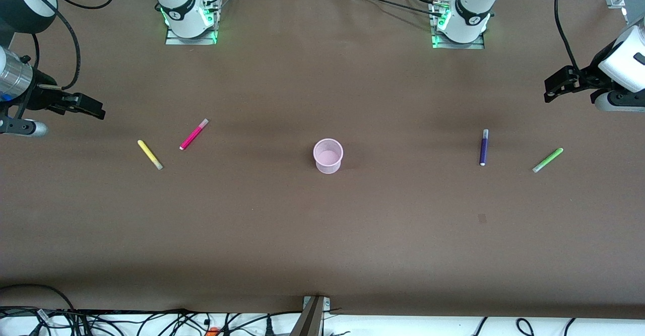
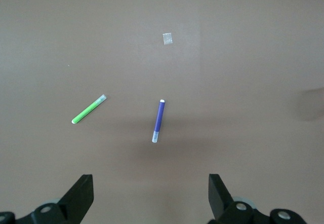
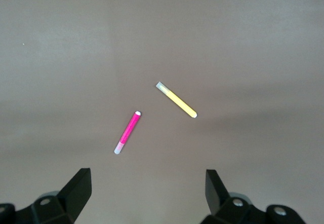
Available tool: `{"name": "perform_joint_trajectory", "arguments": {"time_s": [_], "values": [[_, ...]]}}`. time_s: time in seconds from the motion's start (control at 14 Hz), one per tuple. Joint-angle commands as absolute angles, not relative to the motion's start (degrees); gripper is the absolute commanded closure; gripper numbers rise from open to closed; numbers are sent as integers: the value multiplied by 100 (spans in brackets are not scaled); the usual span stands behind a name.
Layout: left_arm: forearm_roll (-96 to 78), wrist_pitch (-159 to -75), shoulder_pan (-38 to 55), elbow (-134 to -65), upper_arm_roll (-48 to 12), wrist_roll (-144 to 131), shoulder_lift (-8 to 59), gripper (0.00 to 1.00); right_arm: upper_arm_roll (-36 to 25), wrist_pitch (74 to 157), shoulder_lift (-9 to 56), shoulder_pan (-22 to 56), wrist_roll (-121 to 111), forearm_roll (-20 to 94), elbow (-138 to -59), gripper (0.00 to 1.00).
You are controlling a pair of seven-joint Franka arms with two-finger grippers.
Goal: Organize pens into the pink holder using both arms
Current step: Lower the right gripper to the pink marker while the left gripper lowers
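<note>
The pink holder [image 1: 328,155] stands upright and empty at the table's middle. The magenta pen [image 1: 194,134] and the yellow pen [image 1: 150,154] lie toward the right arm's end; both show in the right wrist view, magenta [image 3: 127,133] and yellow [image 3: 176,100]. The purple pen [image 1: 484,147] and the lime green pen [image 1: 547,160] lie toward the left arm's end; both show in the left wrist view, purple [image 2: 158,121] and green [image 2: 89,109]. My right gripper [image 1: 93,108] is open and empty, raised over the table's end. My left gripper [image 1: 552,90] is open and empty, raised over the other end.
A small pale square patch [image 2: 167,39] lies on the brown table [image 1: 322,225], nearer the front camera than the purple pen. Both arm bases [image 1: 190,18] stand along the table's far edge. Cables [image 1: 151,321] hang at the front edge.
</note>
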State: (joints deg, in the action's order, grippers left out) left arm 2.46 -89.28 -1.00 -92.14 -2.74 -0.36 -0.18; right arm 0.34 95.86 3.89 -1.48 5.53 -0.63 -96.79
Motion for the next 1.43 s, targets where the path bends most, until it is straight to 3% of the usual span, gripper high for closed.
{"name": "perform_joint_trajectory", "arguments": {"time_s": [0.0,0.43,0.86,1.0,1.36], "values": [[378,-8833,-105,-9141,-281,70,-26,0,62,9607,246,-158,598,-62,-9782,1],[378,-8781,-97,-9141,-281,62,-18,0,70,9615,299,-158,579,-106,-9694,1],[387,-7603,-114,-9167,-281,729,578,0,97,9694,562,51,1772,-35,-10071,1],[387,-7759,-123,-9193,-272,782,939,0,105,10096,755,167,2274,-9,-10386,2],[396,-9059,-132,-9378,-281,817,1888,0,351,11827,1141,324,3514,97,-11706,2]]}}
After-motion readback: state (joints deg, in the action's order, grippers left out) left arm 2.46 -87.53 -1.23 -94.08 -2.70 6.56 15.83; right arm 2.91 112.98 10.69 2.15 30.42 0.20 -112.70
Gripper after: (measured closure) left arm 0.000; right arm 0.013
